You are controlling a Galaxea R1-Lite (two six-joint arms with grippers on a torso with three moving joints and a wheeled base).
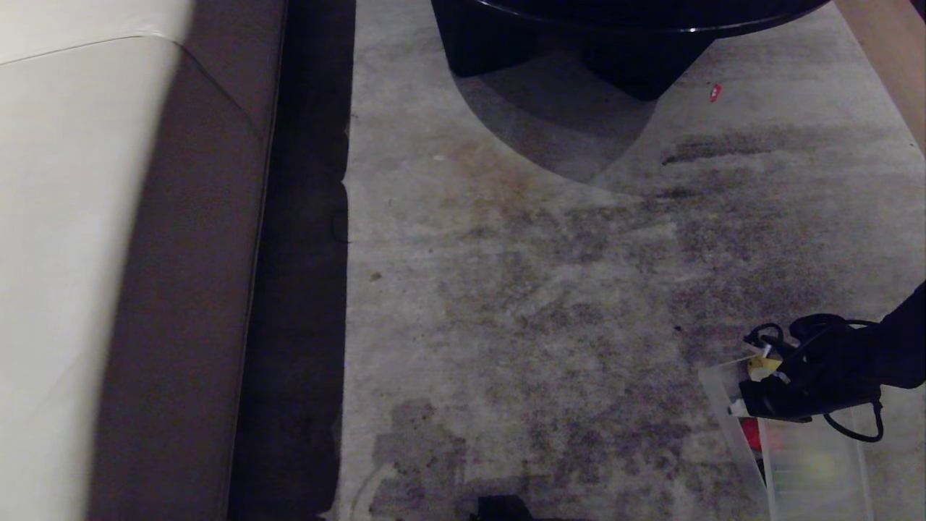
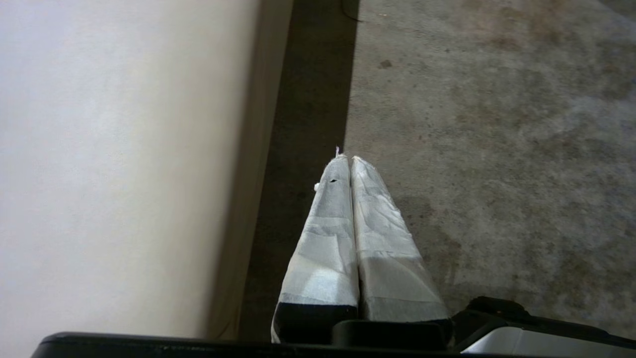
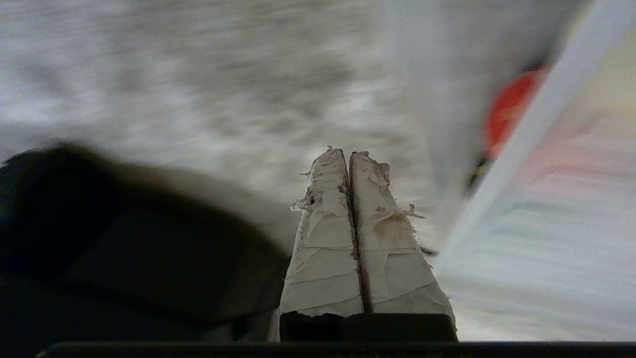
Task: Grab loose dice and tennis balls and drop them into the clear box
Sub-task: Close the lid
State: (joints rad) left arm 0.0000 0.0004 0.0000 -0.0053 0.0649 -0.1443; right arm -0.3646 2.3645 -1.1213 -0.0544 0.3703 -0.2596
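The shallow clear box (image 1: 817, 470) of translucent plastic is seen on the mottled grey concrete floor (image 1: 521, 289) at the lower right of the head view, with a red die (image 1: 751, 433) and a yellowish shape inside it. Over its far end the right end effector (image 3: 349, 154) is held, its tape-wrapped fingers (image 3: 325, 233) pressed together and empty. The left end effector (image 2: 349, 159), likewise closed, is parked above the floor beside a cream sofa (image 1: 65, 253). A black round table base (image 1: 615, 43) stands farther off.
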